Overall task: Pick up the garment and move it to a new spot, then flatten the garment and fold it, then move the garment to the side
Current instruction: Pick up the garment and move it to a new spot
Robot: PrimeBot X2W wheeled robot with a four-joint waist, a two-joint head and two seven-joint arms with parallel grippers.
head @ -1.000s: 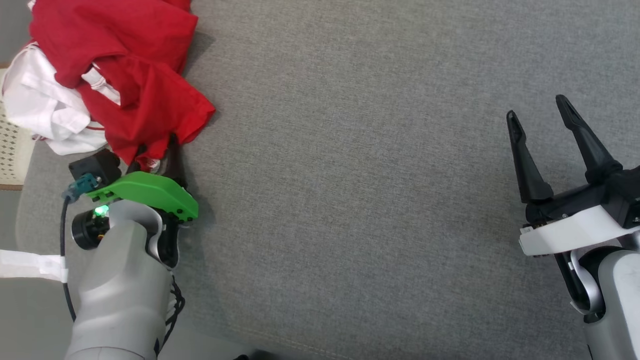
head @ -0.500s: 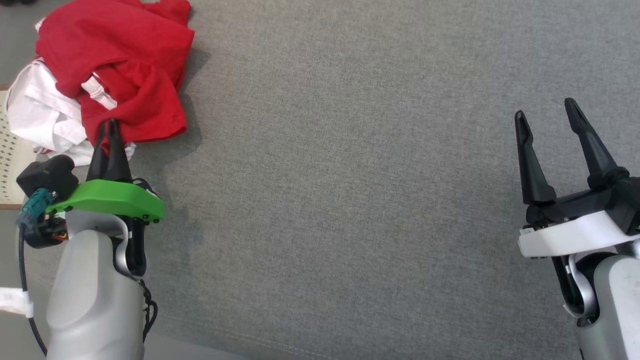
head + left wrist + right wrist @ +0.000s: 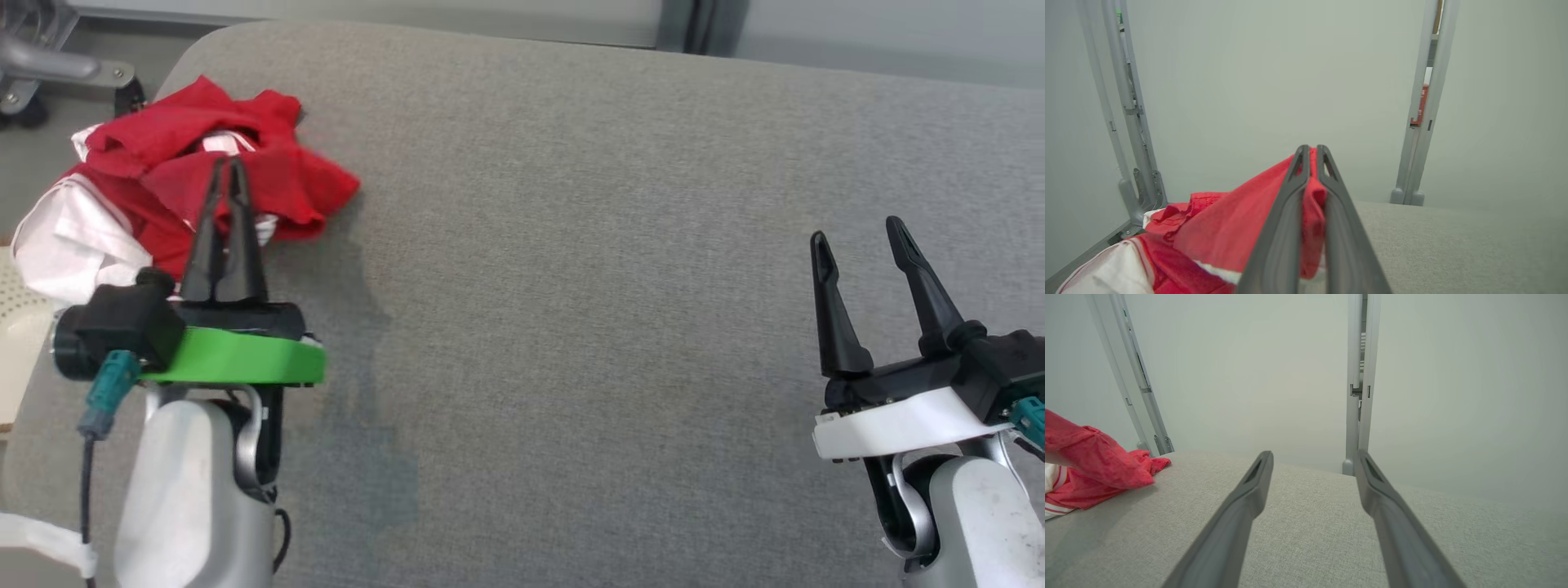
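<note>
At the far left corner of the bench, the left gripper (image 3: 227, 170) has its two long dark fingers (image 3: 1286, 212) pressed together on a pinch of the crumpled red cotton garment (image 3: 306, 192). The left wrist view shows red cloth squeezed between them right up to the tips and tented upward from the heap. The rest of the garment lies bunched on that corner, partly on top of a white cloth with red stripes (image 3: 65, 245) that hangs towards the bench's left edge. The garment looks light, limp and thin, so it should lift with little effort but will sag, trail and swing instead of holding any shape. The present hold appears to be on a fold in the middle of the cloth. That is enough to carry it, but a poor start for spreading. For flattening, a hem, shoulder seam or corner would serve better, one for each arm. The white cloth underneath may cling and ride along, and the woven grey fabric-covered bench (image 3: 571, 286) will probably drag at any trailing part. Near the bench's right side, well apart from the garment, the right gripper (image 3: 857, 230) hovers with its fingers spread and nothing between them.
</note>
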